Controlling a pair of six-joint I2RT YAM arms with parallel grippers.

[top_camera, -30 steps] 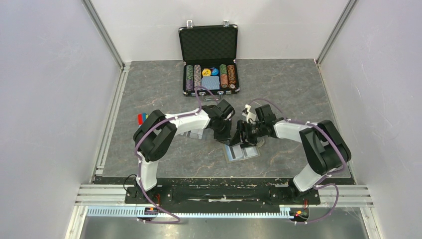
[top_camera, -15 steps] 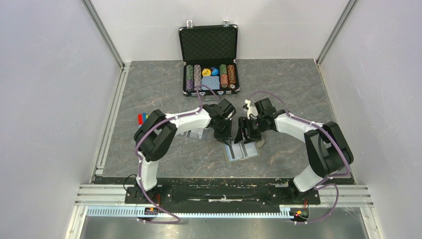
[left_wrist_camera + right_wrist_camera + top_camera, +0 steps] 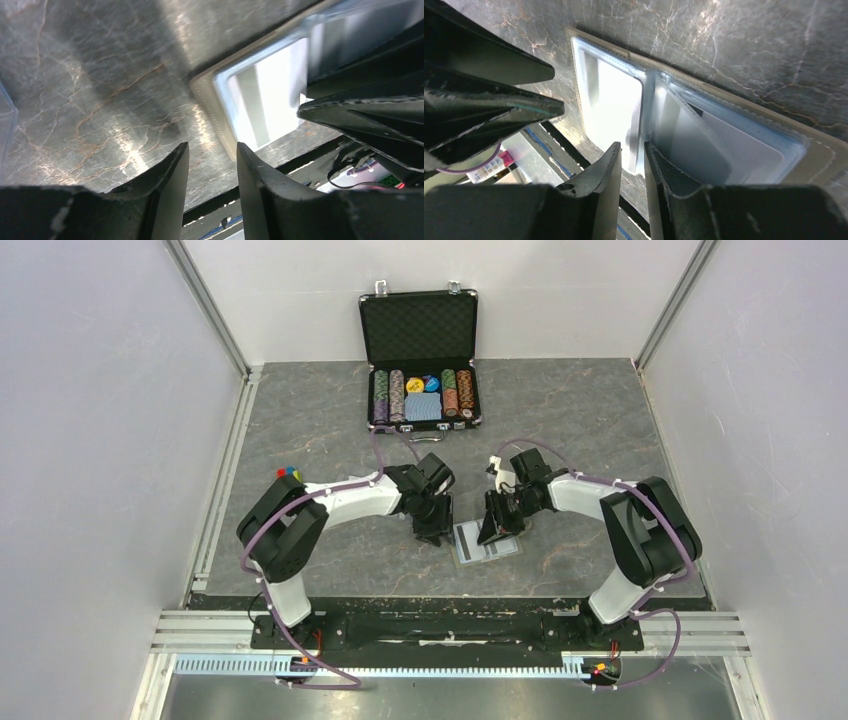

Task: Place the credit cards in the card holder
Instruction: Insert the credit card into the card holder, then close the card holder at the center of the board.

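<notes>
The card holder [image 3: 490, 548] lies opened flat on the table near the front middle, taupe rim [image 3: 819, 145] up and clear sleeves over light blue lining. A whitish-grey credit card [image 3: 744, 147] lies under a sleeve in one half. The other half glares white, so I cannot tell what it holds. My left gripper [image 3: 432, 533] hovers just left of the holder's corner [image 3: 212, 105]; in the left wrist view it [image 3: 212, 147] is open and empty. My right gripper [image 3: 492, 528] points down onto the holder's fold. Its jaws [image 3: 632, 145] stand a narrow gap apart, a raised sleeve edge [image 3: 644, 100] by them.
An open black poker-chip case [image 3: 420, 390] with chips and a blue deck stands at the back middle. A small coloured item [image 3: 288, 473] sits beside the left arm's elbow. A clear plastic edge [image 3: 5, 125] shows at the left of the left wrist view.
The left gripper has opened and drawn back left and nearer from the holder. The right gripper's jaws have narrowed, and it has dropped onto the holder's fold.
</notes>
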